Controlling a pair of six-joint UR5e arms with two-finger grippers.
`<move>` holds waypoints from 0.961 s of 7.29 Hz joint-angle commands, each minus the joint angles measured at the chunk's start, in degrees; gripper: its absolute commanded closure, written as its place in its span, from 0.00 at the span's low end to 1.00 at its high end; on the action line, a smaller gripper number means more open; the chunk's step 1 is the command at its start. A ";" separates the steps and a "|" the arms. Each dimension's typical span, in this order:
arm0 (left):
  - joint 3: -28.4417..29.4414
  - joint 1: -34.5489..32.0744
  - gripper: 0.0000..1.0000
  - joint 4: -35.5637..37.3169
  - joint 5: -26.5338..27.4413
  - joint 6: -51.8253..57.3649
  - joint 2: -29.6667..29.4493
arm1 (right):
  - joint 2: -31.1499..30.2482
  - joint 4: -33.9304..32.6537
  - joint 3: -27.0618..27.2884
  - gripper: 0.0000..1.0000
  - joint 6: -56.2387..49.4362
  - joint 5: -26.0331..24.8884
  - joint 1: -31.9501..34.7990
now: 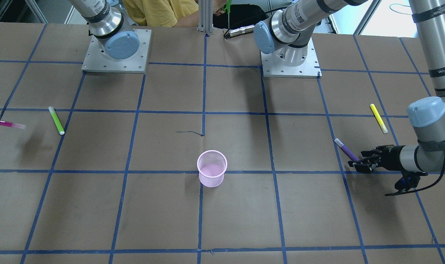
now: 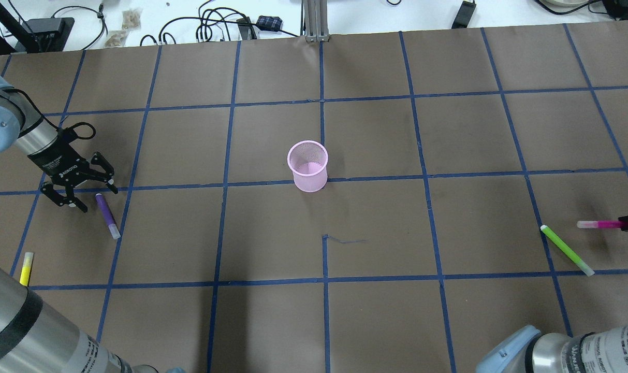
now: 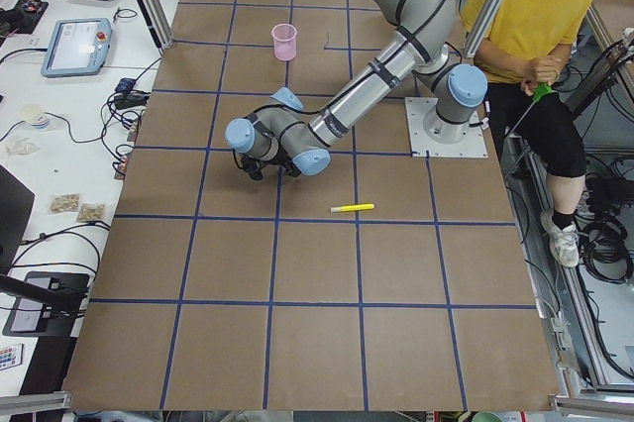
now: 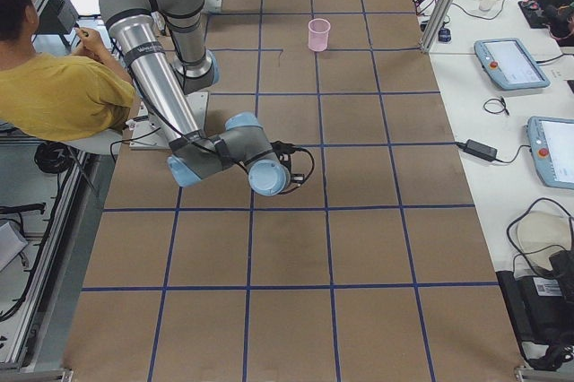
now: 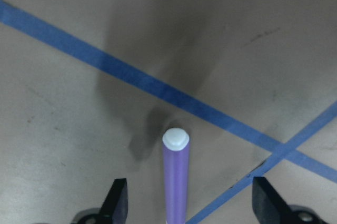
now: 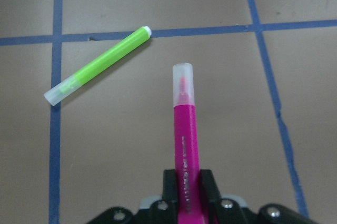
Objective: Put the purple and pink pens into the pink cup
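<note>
1. The right gripper [image 6: 184, 184] is clamped on the pink pen [image 6: 183, 124], which it holds off the table, well to the right of the pink cup [image 2: 308, 167].
2. The left gripper [image 2: 97, 199] has its jaws apart astride the purple pen [image 2: 106, 215], which lies flat well to the cup's left.
3. The step in hand is probably grasping the purple pen. Next, the left gripper should close and lift, then both pens go to the cup, tipped upright over its mouth.
</note>
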 commanded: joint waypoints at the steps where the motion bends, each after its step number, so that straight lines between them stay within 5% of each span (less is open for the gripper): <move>1: 0.30 0.22 0.33 0.00 -0.07 0.12 -0.23 | -11.51 1.89 -0.45 1.00 9.86 -1.10 7.44; 4: 0.30 0.22 0.33 0.35 -0.25 0.04 -0.58 | -18.42 1.20 -1.23 1.00 36.10 -10.39 32.70; 6: -0.05 0.22 0.55 3.24 0.28 1.61 -0.58 | -15.98 -2.91 -3.08 1.00 59.80 -15.78 52.04; 7: -0.23 0.22 0.93 2.82 0.28 1.27 -0.49 | -12.83 -6.76 -4.13 1.00 68.97 -18.05 60.40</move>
